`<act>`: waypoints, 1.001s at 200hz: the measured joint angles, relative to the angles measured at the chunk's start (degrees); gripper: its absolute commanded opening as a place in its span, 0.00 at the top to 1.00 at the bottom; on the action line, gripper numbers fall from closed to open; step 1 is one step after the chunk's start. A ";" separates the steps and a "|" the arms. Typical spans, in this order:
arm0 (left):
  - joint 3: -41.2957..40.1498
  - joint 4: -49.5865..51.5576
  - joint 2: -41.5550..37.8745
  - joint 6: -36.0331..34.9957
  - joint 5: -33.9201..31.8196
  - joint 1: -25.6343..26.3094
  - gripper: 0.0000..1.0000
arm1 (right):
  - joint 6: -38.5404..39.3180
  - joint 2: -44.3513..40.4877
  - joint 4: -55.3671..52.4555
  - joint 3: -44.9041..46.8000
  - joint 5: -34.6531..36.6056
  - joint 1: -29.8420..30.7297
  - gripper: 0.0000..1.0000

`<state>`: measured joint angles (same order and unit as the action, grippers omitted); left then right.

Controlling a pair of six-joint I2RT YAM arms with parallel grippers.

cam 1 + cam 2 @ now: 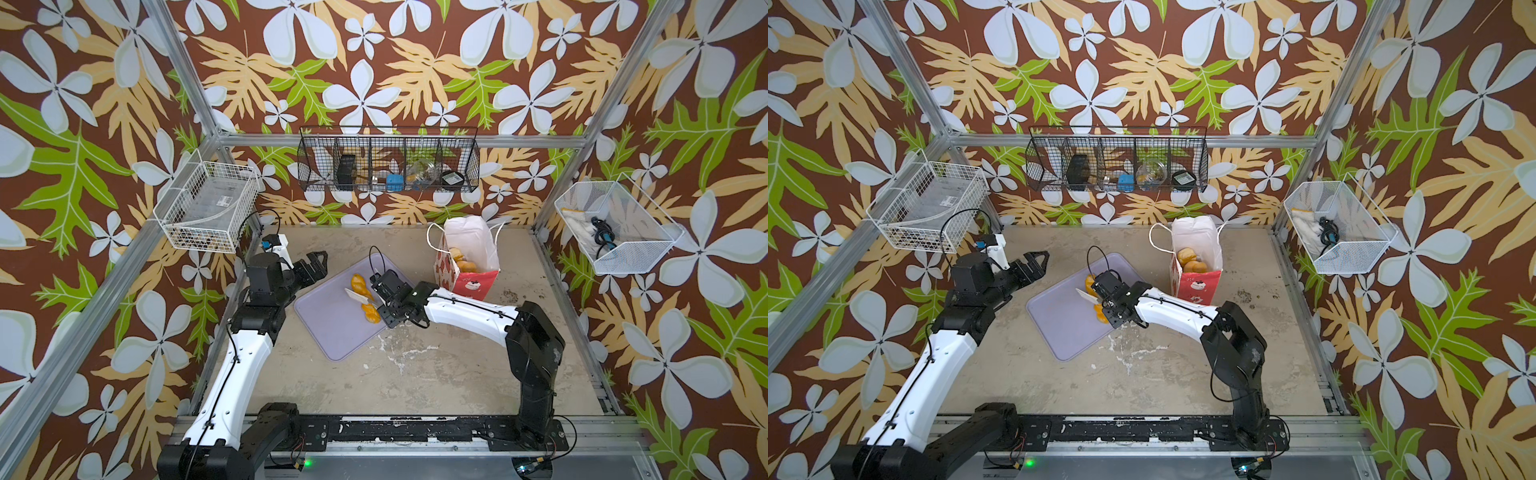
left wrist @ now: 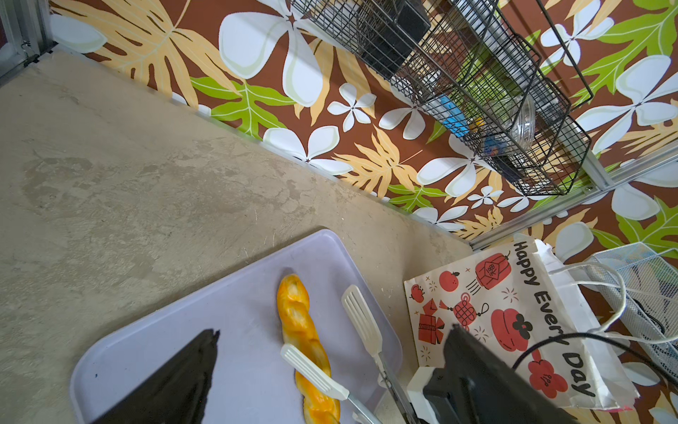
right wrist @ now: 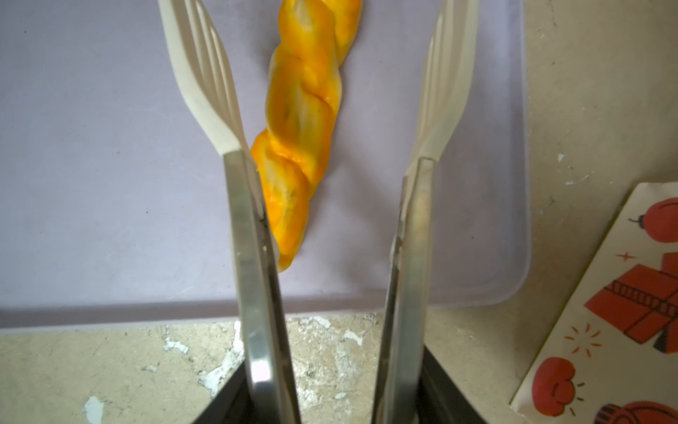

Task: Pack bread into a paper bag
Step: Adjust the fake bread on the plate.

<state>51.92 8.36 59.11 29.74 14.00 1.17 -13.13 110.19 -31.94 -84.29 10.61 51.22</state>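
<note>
- right gripper (image 3: 337,400) is clamped on a pair of tongs (image 3: 253,257), metal arms with white slotted tips. The tongs themselves are sprung wide apart.
- the only bread left outside is the long twisted braid (image 3: 301,121). It's lying flat on the right part of the lavender tray (image 1: 332,332), running near to far.
- in the right wrist view the braid sits between the two tong arms. One arm overlaps its near end and the other is well clear on the far side. Can't tell if that first arm is actually touching it.
- in both top views a white tip crosses the middle of the braid, so you only see its two orange ends.
- paper bag (image 1: 473,284) is standing upright on the table (image 1: 415,374), right of the tray and a bit farther back, mouth open.
- a few round golden buns (image 1: 463,259) are already sitting inside the bag.
- left gripper (image 1: 316,259) is empty, jaws spread wide, hanging by the tray's far-left edge.
</note>
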 measured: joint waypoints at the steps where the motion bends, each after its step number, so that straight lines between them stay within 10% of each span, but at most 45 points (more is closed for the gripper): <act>1: 0.00 0.00 0.00 0.00 0.00 0.00 0.00 | 0.02 0.00 0.00 0.04 -0.07 0.02 0.44; 37: 0.00 -0.02 0.13 0.00 0.02 0.00 0.00 | -0.70 1.29 -0.37 0.83 -1.38 0.02 0.54; 69: -0.22 -0.15 0.13 0.00 0.02 0.00 0.00 | -1.64 3.52 -0.83 0.76 -1.79 0.22 1.00; 200: -0.31 -0.24 -0.44 0.04 0.00 0.02 0.00 | 1.38 -14.82 -3.63 -1.31 -0.04 0.55 1.00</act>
<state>51.62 8.12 58.67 29.78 14.00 1.19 -11.75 95.37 -35.57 -85.60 10.57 51.77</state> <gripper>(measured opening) 0.998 0.241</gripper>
